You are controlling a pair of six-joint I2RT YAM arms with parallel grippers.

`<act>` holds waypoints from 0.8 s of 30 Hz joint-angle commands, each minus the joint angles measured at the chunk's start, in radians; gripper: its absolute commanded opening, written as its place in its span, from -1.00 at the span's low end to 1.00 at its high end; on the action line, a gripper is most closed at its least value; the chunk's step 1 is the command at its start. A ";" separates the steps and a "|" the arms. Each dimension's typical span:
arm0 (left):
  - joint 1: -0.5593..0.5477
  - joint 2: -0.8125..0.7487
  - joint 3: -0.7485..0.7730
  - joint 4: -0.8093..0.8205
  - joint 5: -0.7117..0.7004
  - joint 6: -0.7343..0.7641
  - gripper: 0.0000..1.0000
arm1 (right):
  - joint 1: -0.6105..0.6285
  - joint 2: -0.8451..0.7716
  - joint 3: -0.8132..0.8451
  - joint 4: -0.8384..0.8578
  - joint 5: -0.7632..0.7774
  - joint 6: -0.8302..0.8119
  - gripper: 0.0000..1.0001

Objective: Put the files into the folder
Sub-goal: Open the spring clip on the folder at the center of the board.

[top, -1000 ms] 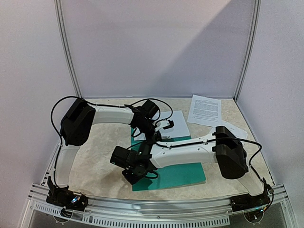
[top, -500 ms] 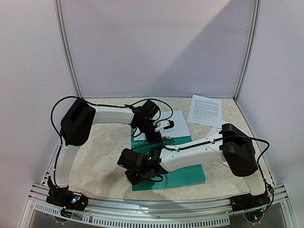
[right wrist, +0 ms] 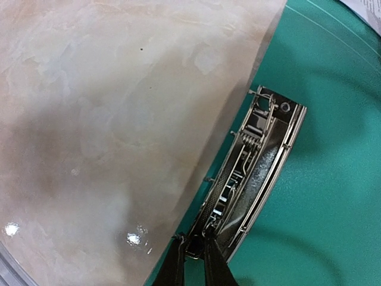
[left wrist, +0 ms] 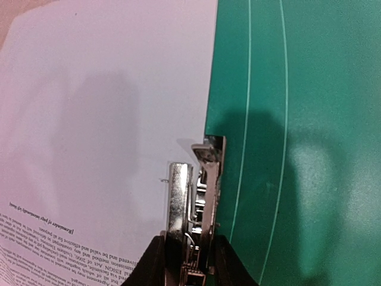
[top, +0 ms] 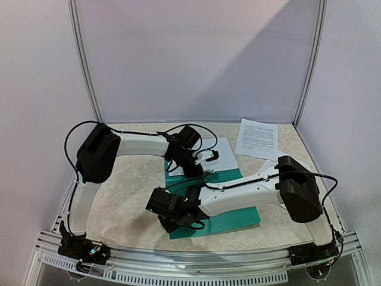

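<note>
Right gripper (right wrist: pixel 191 262), nearly closed, has slid slightly right over the last second, and the green folder (top: pixel 232 219) has shifted with it. A printed sheet (left wrist: pixel 107 119) lies at the folder's far end; a loose sheet (top: pixel 257 138) waits far right. Left gripper (left wrist: pixel 189 262) pinches the far clip (left wrist: pixel 202 185) beside the printed sheet; the right one pinches the near clip (right wrist: pixel 256 173). Filing looks barely begun.

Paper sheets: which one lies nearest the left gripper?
The sheet right under the left gripper, beside the metal clip of the folder; the other printed sheet lies well apart, far right.
</note>
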State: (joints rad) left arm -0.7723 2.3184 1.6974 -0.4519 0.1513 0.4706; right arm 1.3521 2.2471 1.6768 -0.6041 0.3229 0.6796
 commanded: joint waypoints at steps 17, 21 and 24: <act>-0.005 0.174 -0.094 -0.225 -0.119 0.027 -0.72 | -0.038 -0.113 -0.045 0.010 0.021 -0.123 -1.00; -0.005 0.174 -0.094 -0.225 -0.119 0.026 -0.72 | -0.039 -0.101 -0.055 -0.003 0.000 -0.131 -1.00; -0.005 0.174 -0.094 -0.226 -0.119 0.027 -0.72 | -0.038 -0.057 -0.038 -0.075 -0.009 -0.120 -1.00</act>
State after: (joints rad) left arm -0.7742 2.3234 1.7000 -0.4297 0.1303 0.4618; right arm 1.3350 2.1704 1.6363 -0.6056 0.3038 0.5896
